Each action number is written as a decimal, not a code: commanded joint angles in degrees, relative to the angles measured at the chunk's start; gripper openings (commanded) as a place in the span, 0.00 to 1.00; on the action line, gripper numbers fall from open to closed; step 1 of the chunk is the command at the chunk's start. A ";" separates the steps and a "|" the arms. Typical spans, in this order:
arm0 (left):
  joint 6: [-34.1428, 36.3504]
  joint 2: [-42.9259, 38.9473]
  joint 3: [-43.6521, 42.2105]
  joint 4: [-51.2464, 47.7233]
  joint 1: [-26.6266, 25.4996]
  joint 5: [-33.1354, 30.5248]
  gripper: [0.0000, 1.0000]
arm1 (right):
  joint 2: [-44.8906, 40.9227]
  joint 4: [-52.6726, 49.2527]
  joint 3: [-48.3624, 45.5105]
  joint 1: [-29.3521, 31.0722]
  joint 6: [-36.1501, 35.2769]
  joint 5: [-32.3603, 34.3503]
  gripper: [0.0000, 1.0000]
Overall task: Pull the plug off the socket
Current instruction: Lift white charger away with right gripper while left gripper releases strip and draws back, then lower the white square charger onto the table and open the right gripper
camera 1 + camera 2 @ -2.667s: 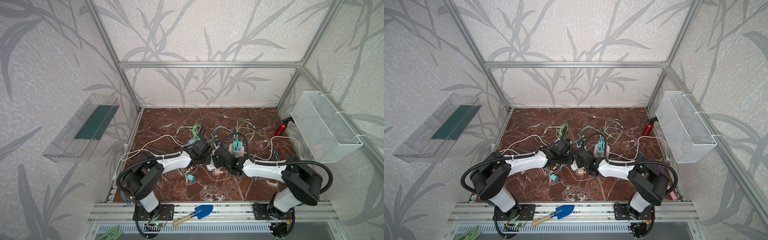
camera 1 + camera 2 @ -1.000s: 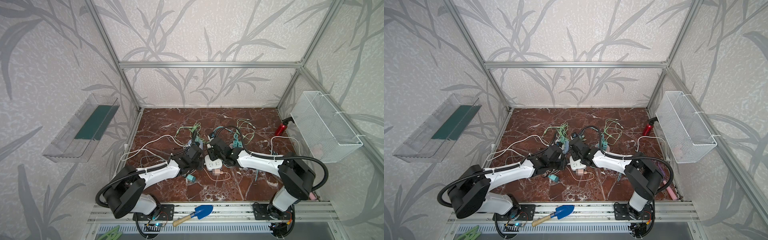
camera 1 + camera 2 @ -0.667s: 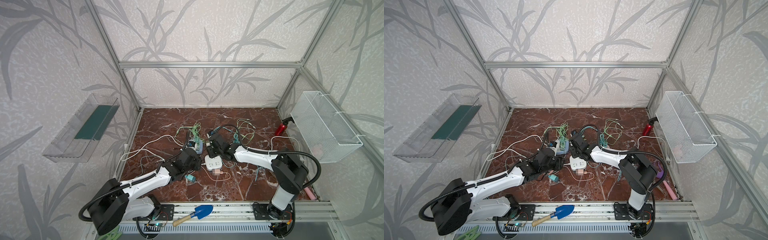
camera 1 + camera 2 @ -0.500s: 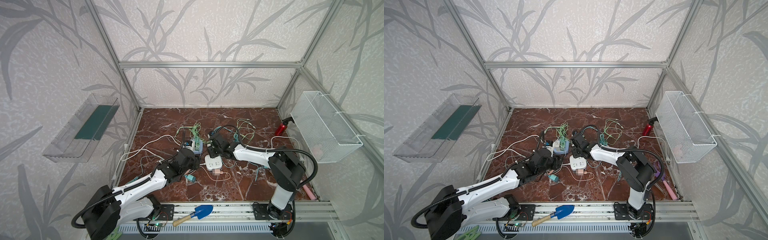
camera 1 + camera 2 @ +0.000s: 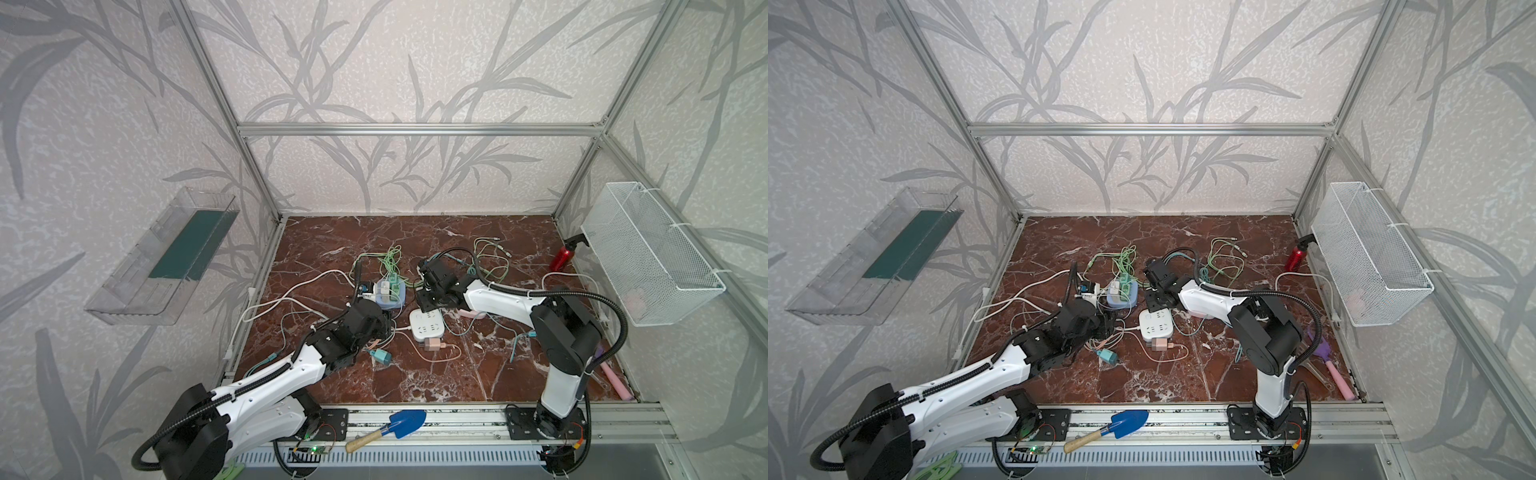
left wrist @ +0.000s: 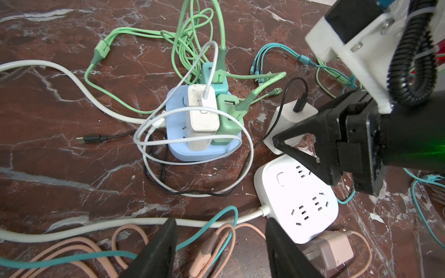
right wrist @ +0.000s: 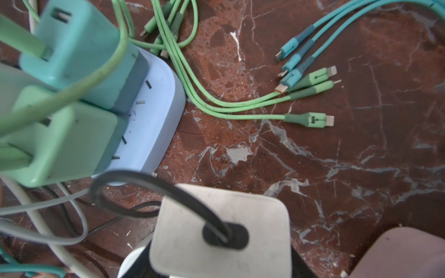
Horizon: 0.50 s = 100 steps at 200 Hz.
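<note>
Red-brown marble counter is seen in both top views, with two sockets counted in the middle: a blue socket and a white socket. Open room is left along the far edge. The left arm has been pulled back since a second ago.

In the left wrist view the left tool is spread open over cords. Three plugs are stuck in the blue socket.

In the right wrist view one white plug is squeezed by the right tool. It is out of the white socket, just beside it.

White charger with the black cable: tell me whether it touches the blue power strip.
Apart. The left wrist view shows a strip of bare marble floor between the white charger and the blue power strip.
</note>
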 commanded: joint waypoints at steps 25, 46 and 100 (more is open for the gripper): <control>-0.89 -0.40 0.29 -1.09 2.77 -2.10 0.55 | 1.97 -4.48 2.15 -2.28 0.82 -2.91 0.50; -0.80 1.26 1.34 -1.18 4.11 -1.39 0.55 | 2.47 -5.33 2.90 -2.39 0.81 -3.81 0.52; -0.36 3.74 4.01 -1.88 6.04 -1.35 0.55 | 3.66 -6.29 1.96 -3.66 0.81 -5.86 0.57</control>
